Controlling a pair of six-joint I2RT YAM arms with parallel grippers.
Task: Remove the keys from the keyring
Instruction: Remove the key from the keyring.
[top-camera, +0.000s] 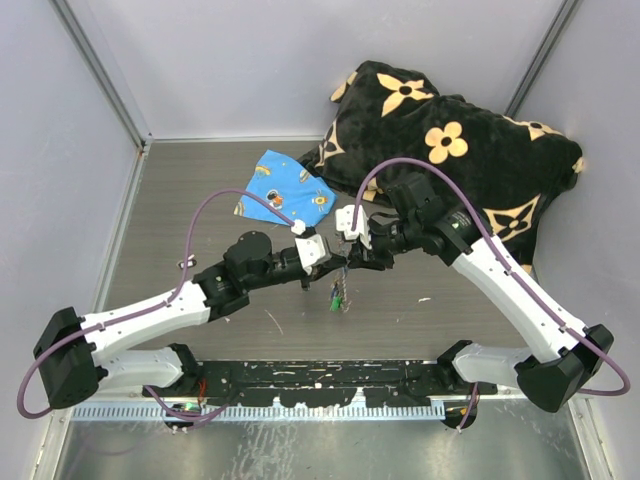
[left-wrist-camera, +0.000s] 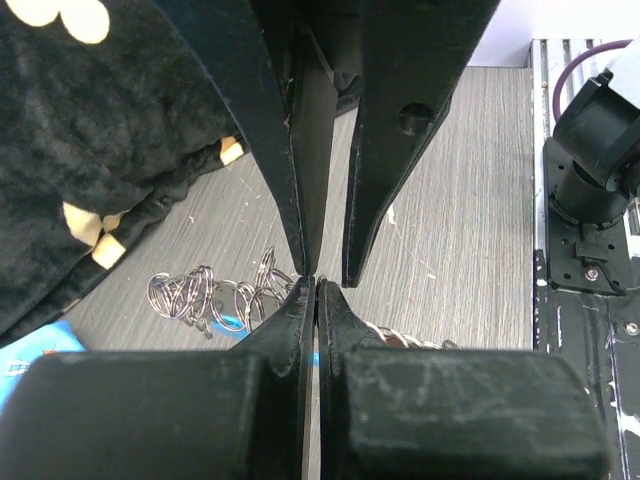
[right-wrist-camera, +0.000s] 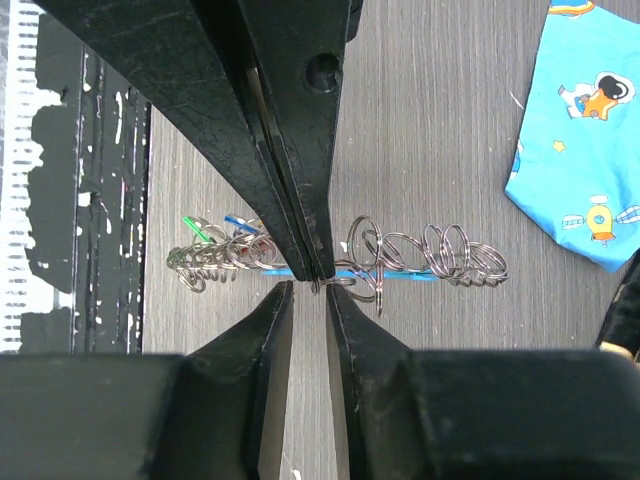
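The keyring (right-wrist-camera: 430, 258), a chain of thin metal rings with a light-blue piece, hangs from my left gripper above the table; it also shows in the left wrist view (left-wrist-camera: 205, 295). The tiny keys (right-wrist-camera: 212, 232), with green, blue and red heads, cluster at its left end and dangle under the grippers in the top view (top-camera: 338, 296). My left gripper (left-wrist-camera: 316, 282) (top-camera: 336, 263) is shut on a ring at the chain's middle. My right gripper (right-wrist-camera: 308, 290) (top-camera: 353, 257) faces it tip to tip. Its jaws stand slightly apart beside that ring.
A blue printed cloth (top-camera: 287, 187) lies just behind the grippers and shows in the right wrist view (right-wrist-camera: 585, 150). A black flowered blanket (top-camera: 450, 150) fills the back right corner. The arm base rail (top-camera: 320, 380) runs along the near edge.
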